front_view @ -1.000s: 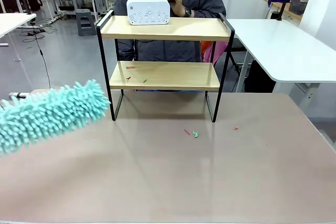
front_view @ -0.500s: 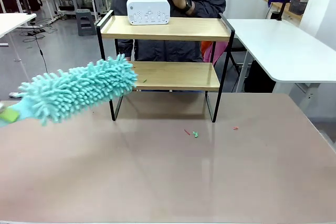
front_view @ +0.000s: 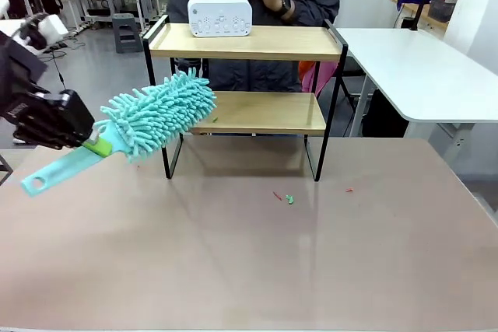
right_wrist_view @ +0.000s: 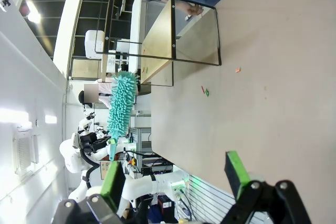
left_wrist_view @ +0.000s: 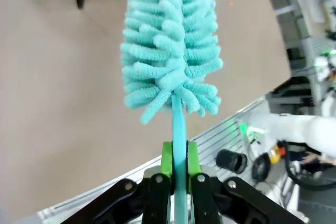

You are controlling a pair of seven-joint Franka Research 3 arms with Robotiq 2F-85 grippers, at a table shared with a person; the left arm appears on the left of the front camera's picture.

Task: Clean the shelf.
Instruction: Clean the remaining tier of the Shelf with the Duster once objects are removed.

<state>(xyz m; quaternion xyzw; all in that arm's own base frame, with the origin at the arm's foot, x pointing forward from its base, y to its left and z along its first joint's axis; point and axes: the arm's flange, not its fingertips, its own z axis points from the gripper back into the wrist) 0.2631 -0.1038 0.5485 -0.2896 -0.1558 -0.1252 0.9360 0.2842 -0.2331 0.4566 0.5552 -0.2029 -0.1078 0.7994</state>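
Left gripper (front_view: 93, 144), clamped on the duster (front_view: 159, 113) handle, aims its long axis up-right, head tip at the left end of the shelf's (front_view: 264, 111) lower board; right gripper (right_wrist_view: 176, 174) stands apart.

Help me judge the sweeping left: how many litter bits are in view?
4. Three on the table before the shelf: a red scrap, a green scrap beside it, a second red scrap farther right. One green bit on the lower board; the duster may hide more.
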